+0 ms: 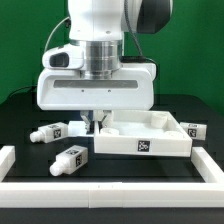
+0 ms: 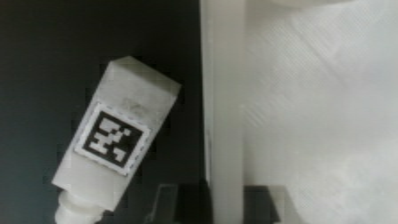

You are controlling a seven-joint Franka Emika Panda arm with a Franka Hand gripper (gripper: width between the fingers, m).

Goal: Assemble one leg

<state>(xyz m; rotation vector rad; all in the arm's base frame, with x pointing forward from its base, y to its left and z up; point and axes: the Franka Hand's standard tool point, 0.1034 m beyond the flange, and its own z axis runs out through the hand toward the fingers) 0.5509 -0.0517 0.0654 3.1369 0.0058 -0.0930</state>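
Three white legs with tag markers lie on the black table: one [image 1: 48, 131] at the exterior view's left, one [image 1: 70, 158] nearer the front, one [image 1: 193, 129] at the right. The gripper [image 1: 93, 122] holds the large white square panel [image 1: 150, 138] up off the table by its left edge. In the wrist view its dark fingers [image 2: 178, 205] stand on either side of the panel's thin edge [image 2: 222, 100], shut on it [image 2: 221, 205]. A leg [image 2: 116, 135] lies tilted on the table just beside that edge, untouched.
A low white border runs along the table's left side [image 1: 8, 160] and front [image 1: 110, 190]. The arm's white body hides the panel's back left part.
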